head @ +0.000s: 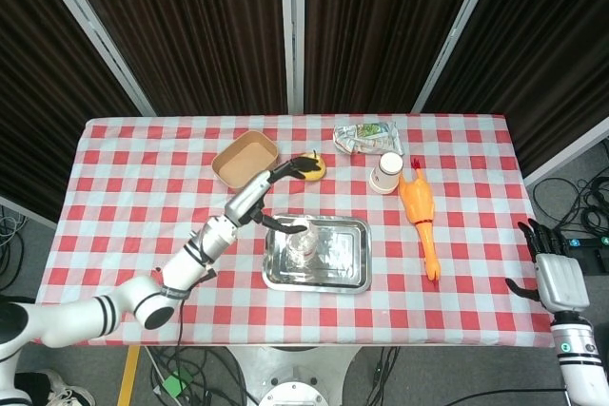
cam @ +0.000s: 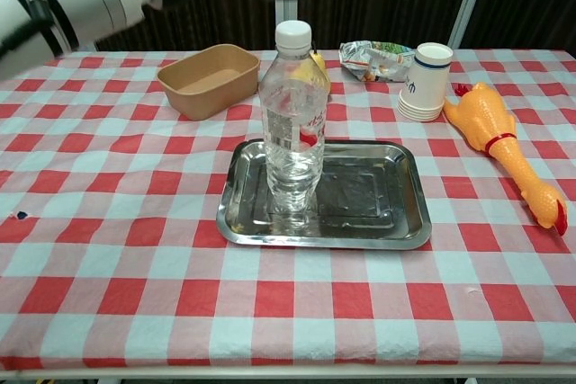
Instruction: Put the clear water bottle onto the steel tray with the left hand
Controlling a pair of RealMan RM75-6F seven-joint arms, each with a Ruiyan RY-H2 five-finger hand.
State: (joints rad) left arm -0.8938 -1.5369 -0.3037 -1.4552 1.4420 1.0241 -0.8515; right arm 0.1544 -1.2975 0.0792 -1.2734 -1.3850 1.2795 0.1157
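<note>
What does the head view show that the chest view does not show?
Only the head view shows the right hand, hanging off the table's right edge, and the whole left arm. Only the chest view shows the bottle's label and its upright stance. Both show the water bottle on the steel tray, the left hand raised and empty, and the rubber chicken.
</note>
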